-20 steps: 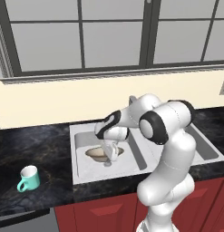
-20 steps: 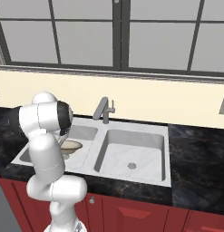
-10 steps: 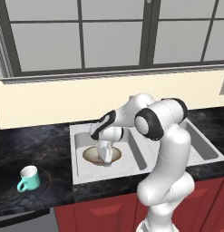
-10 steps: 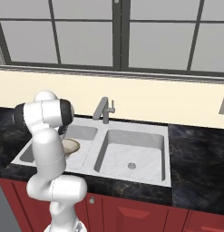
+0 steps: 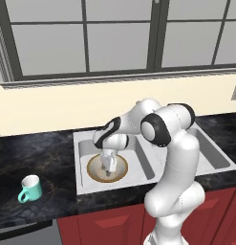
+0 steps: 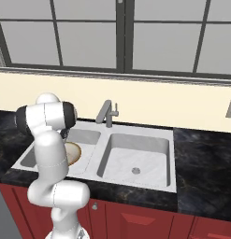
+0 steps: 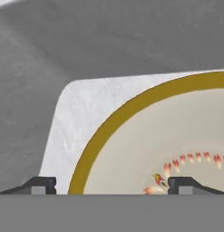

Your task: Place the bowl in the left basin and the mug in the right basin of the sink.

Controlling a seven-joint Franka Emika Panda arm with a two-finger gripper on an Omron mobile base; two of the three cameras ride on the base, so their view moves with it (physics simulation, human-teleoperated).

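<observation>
The bowl [image 5: 95, 168] [image 6: 73, 153], cream inside with a tan-brown rim, lies flat on the floor of the sink's left basin [image 5: 84, 148] [image 6: 90, 136]. My gripper [image 5: 109, 164] hangs just over it, pointing down, open and holding nothing. In the hand view my gripper [image 7: 113, 186] straddles the bowl's [image 7: 177, 136] near rim, one fingertip [image 7: 42, 185] outside it and the other over the cream inside. The teal mug [image 5: 30, 187] stands on the black counter, left of the sink [image 5: 114, 184]. The right basin [image 5: 211, 154] [image 6: 135, 154] holds nothing.
A grey faucet [image 6: 106, 113] rises behind the divider between the basins. Black marbled counter [image 5: 38, 158] runs on both sides of the sink. A cream wall and a window [image 5: 119, 38] stand behind. My own arm [image 5: 172, 143] crosses over the right basin.
The jaws have spread from nearly shut to wide open and let go of the bowl. The bowl, held tilted before, now lies flat on the left basin's floor.
</observation>
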